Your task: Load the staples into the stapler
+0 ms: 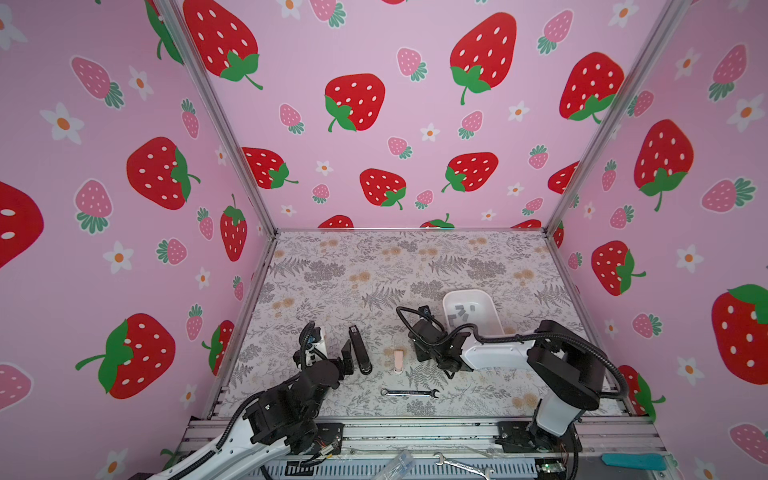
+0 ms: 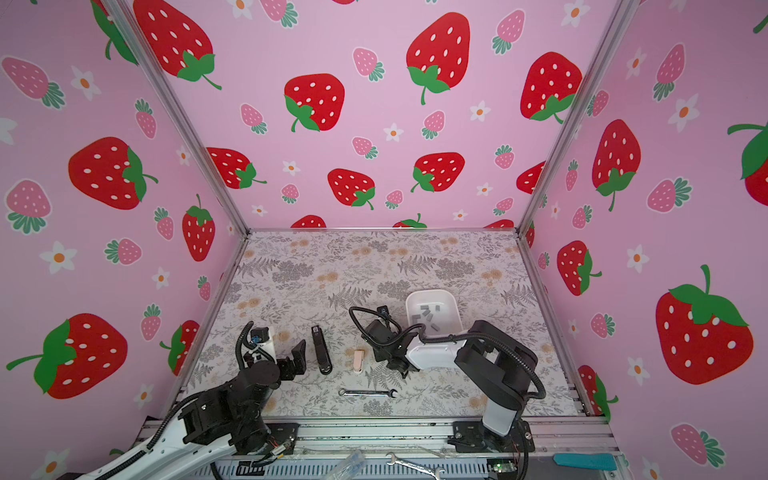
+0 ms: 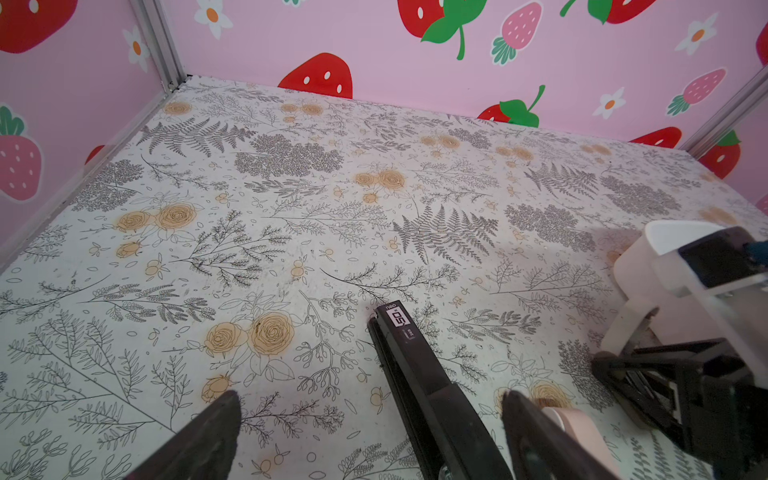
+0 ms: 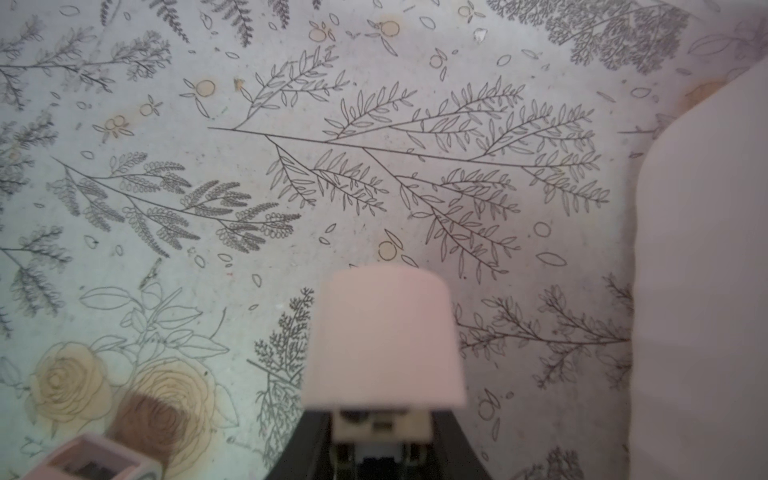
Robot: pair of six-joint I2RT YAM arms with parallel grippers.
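Several small grey staples (image 1: 459,313) lie in a white bin (image 1: 465,293) at the right middle of the table; both top views show them (image 2: 426,316). A long black stapler (image 1: 360,350) lies flat on the left. My left gripper (image 3: 370,399) is open, well above the table and clear of the stapler. My right gripper (image 4: 382,415) hangs beside the bin, shut on a small pink stapler (image 4: 384,336). In the top views the wrist (image 1: 432,347) hides that stapler. A second small pink piece (image 1: 398,360) lies between the arms.
A silver wrench (image 1: 409,392) lies near the table's front edge. The white bin's wall (image 4: 702,270) stands close beside my right gripper. Pink strawberry walls close off three sides. Beyond the front rail lie another wrench (image 1: 461,465) and a teal tool (image 1: 633,461).
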